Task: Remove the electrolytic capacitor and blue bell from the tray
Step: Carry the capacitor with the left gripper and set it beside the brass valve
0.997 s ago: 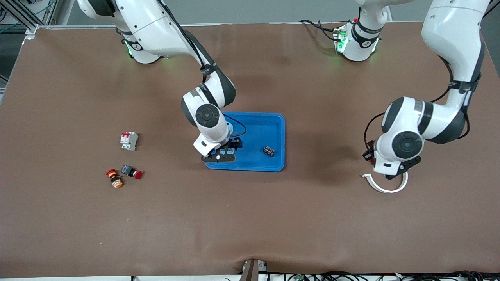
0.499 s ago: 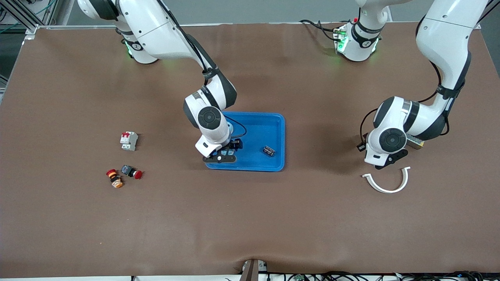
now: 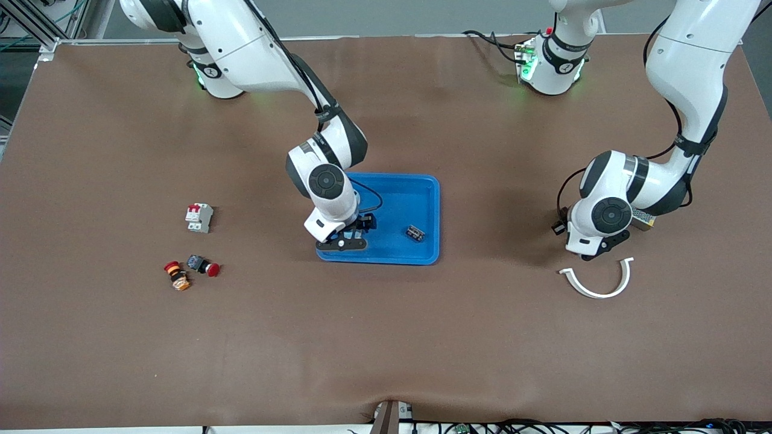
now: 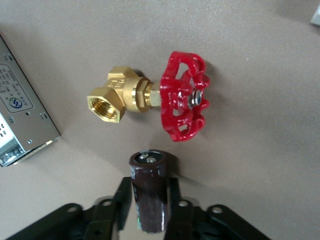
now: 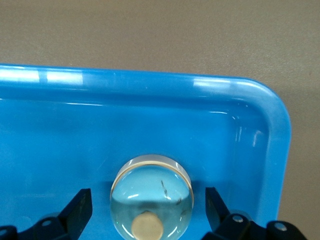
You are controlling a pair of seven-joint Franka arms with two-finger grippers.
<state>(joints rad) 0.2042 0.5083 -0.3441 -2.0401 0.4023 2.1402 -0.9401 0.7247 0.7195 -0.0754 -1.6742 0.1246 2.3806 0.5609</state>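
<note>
My left gripper (image 4: 148, 187) is opening around a dark brown capacitor (image 4: 149, 195) and lets it go on bare table, beside a brass valve. In the front view this gripper (image 3: 588, 252) is just above a white curved strip, and the capacitor is hidden under the wrist. My right gripper (image 5: 147, 205) is open. Its fingers (image 5: 80, 207) stand wide on either side of a shiny domed bell (image 5: 151, 192), which sits in a corner of the blue tray (image 5: 150, 85). In the front view this gripper (image 3: 342, 240) is low over the tray (image 3: 422, 187) at the edge nearest the camera.
A brass valve with a red handwheel (image 4: 165, 97) and a silver power supply (image 4: 20, 117) lie by the left gripper. A white curved strip (image 3: 597, 282) lies nearer the camera. A small dark part (image 3: 414, 232) is in the tray. A breaker (image 3: 199, 217) and red buttons (image 3: 203, 265) lie toward the right arm's end.
The left arm has moved off the white curved strip, away from the camera. The right gripper has shifted only slightly over the tray corner.
</note>
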